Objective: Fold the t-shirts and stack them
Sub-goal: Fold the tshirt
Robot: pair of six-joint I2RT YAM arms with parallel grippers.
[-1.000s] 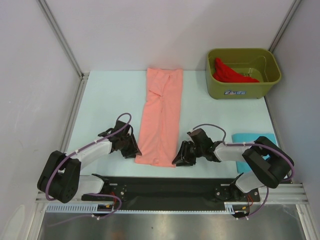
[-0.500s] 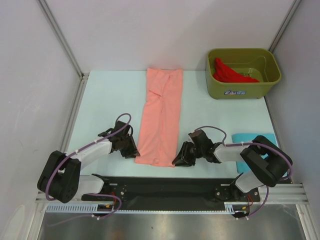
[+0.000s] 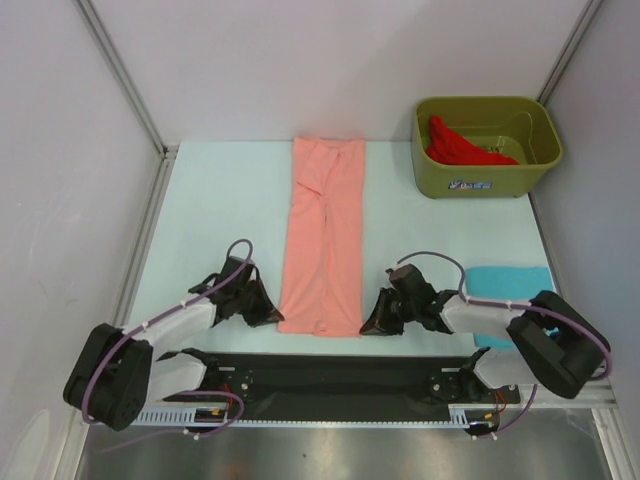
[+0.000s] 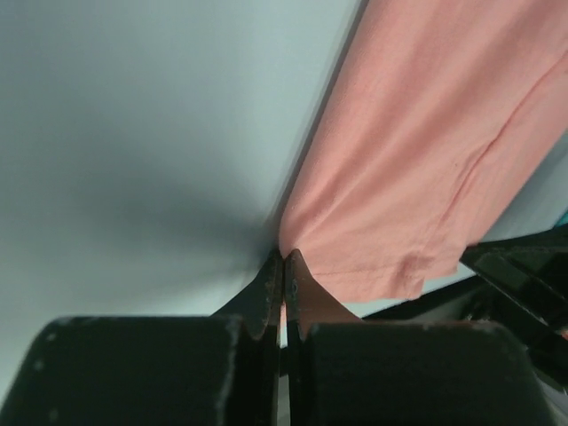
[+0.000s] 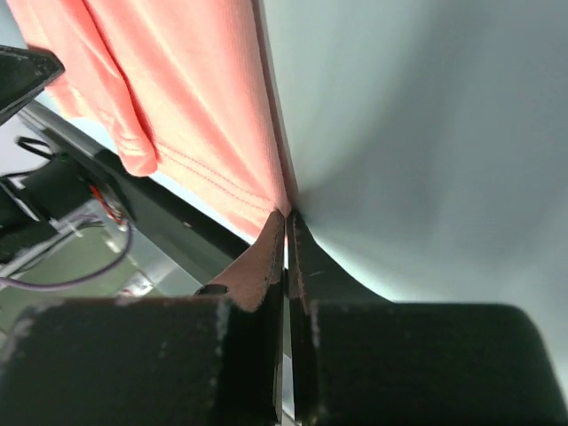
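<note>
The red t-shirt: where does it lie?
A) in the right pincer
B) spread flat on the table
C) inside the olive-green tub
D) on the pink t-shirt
C: the red t-shirt lies crumpled inside the olive-green tub, at the far right in the top view.

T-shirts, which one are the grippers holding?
The pink shirt, spread lengthwise mid-table: the left gripper and right gripper are shut on its near corners. The red shirt lies in the tub; the blue shirt lies at the right edge.
</note>
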